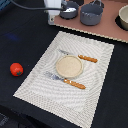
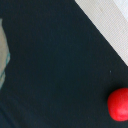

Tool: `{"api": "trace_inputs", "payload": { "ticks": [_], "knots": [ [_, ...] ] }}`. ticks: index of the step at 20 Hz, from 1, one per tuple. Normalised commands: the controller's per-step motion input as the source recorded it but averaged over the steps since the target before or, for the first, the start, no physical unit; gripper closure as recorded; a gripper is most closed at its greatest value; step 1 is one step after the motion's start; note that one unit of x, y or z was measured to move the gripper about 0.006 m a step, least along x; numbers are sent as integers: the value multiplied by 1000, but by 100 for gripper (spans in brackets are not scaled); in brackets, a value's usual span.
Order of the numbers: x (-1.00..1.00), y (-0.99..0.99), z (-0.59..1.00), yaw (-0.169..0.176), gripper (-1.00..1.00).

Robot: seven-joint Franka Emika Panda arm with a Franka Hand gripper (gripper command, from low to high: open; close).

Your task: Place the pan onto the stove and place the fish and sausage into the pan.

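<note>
One item, the tomato (image 1: 16,69), remained outside the pan (image 1: 69,8). It lay on the dark counter (image 1: 20,35) at the 9 o'clock side of the exterior view, just beside the woven placemat (image 1: 35,85) and well apart from the stove (image 1: 107,31).

The pan sat on the stove at 12 o'clock, next to the deeper grey pot (image 1: 91,15). A pale shape inside the pan may have been the fish (image 1: 70,9); the picture was too blurred to confirm it.

The arm's white body (image 1: 53,7) stood near 11 o'clock, close beside the pan. The tool's fingers were not visible in either view, so it could not be told how far open the tool was or whether it held anything.

The wrist view showed the tomato (image 2: 119,104) on the dark counter, with a corner of the placemat (image 2: 107,25) nearby. This suggested the camera was directed toward the tomato.

The placemat carried a round plate (image 1: 69,66) with a knife (image 1: 80,57) and fork (image 1: 65,80) on either side. These were a table setting and played no part in the task.

Judged status: pan placement complete, fish and sausage transfer unconfirmed. The roundish tomato could roll if nudged off-centre.
</note>
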Motion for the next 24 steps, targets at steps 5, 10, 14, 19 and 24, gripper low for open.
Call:
{"api": "trace_inputs", "payload": {
  "ticks": [5,10,14,19,24],
  "knots": [
    [-262,-749,-186,-21,-100],
    [-261,-714,-209,-39,-100],
    [-244,-504,-231,-141,-100],
    [-150,-429,-108,-180,-100],
    [-160,-412,-165,-177,-100]
  ]
}}
